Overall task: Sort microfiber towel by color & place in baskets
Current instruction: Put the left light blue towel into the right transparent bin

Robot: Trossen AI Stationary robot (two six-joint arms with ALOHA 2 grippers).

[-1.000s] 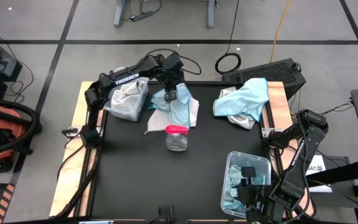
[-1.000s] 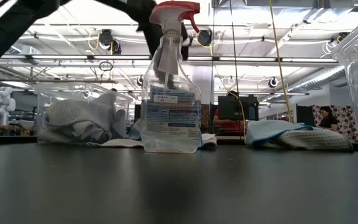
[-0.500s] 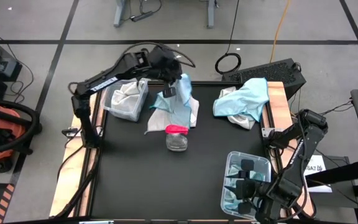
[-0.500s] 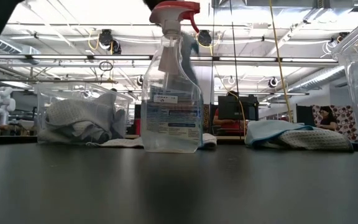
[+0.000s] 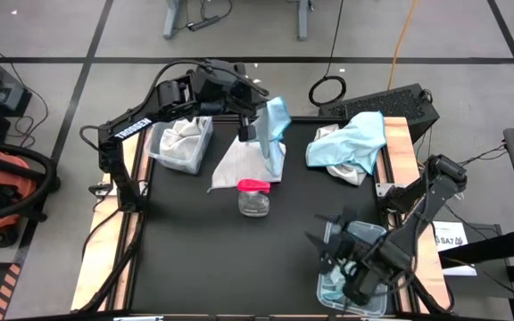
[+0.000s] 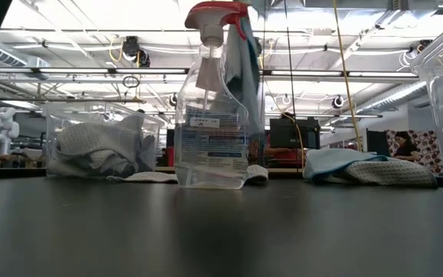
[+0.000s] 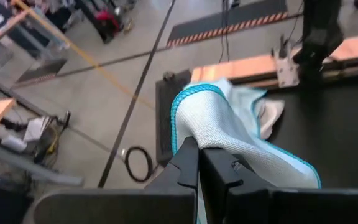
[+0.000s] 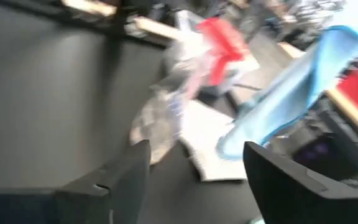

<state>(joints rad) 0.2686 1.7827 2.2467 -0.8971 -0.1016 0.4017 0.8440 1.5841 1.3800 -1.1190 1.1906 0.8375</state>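
My left gripper (image 5: 257, 123) hangs above the table's far middle, shut on a light blue microfiber towel (image 5: 276, 119). Under it a pale grey-white towel (image 5: 246, 162) lies flat on the table. The left basket (image 5: 182, 143) holds grey-white towels, and the right basket (image 5: 357, 265) holds blue ones. A pile of blue and grey-white towels (image 5: 350, 143) lies at the far right. My right gripper (image 5: 322, 250) stands open just left of the right basket, with nothing between its fingers (image 8: 120, 171). My left gripper pinches a bunched fold of the blue towel (image 7: 194, 134) between its two fingers. The fingers slant down from the table's left. The towel hangs slack below them (image 6: 246, 65), lifted off the pale towel; the bottle hides its lower end in the low view.
A clear spray bottle with a red top (image 5: 254, 196) stands upright at the table's middle, between the two grippers. A dark box (image 5: 391, 102) lies beyond the far right edge. Bare black tabletop (image 5: 194, 259) spreads over the near left.
My left gripper has risen and tipped up from the pale towel, drifting toward the table's right. It has drawn the blue towel up with it while the pale towel stayed flat. My right gripper has swung out of the right basket toward the table's left and has turned.
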